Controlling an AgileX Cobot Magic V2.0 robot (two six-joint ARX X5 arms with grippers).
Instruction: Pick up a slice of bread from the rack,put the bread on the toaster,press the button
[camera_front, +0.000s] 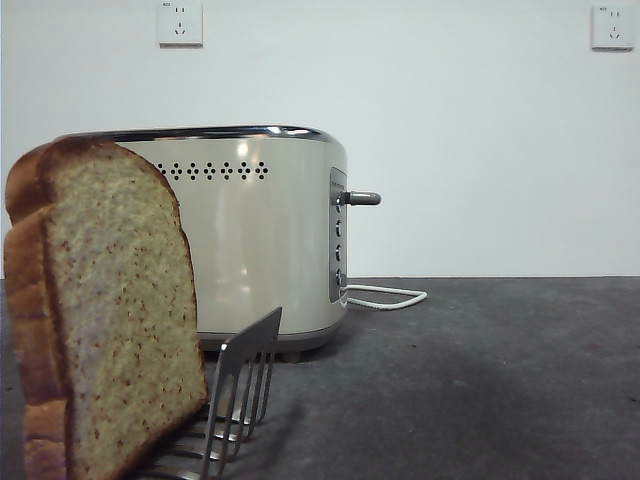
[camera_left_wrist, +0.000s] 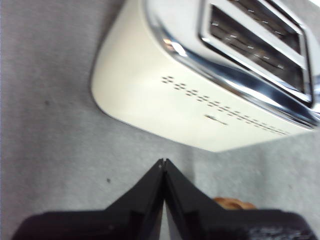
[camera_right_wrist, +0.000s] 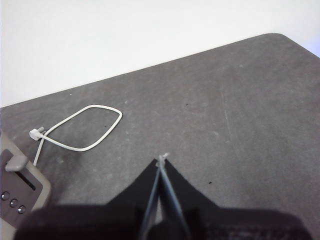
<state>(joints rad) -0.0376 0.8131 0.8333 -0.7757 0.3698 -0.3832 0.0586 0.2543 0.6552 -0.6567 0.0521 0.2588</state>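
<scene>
Bread slice (camera_front: 110, 320) stands up in the rack (camera_front: 235, 400), close in front of the toaster (camera_front: 260, 240). Left tool (camera_left_wrist: 163, 162) is closed and empty in front of the toaster. Right tool (camera_right_wrist: 162, 159) is closed and empty over the dark tabletop (camera_right_wrist: 240, 110). Button (camera_front: 362, 198) sticks out sideways.

Dark grey speckled table (camera_front: 500, 380), carrying: cream toaster (camera_front: 250, 240) standing towards the back; low silver wire rack (camera_front: 235, 400) at the near edge just in front of it, holding an upright slice of bread (camera_front: 110, 320); white power cord (camera_right_wrist: 82, 130) looped loosely beside the toaster, unplugged.
</scene>
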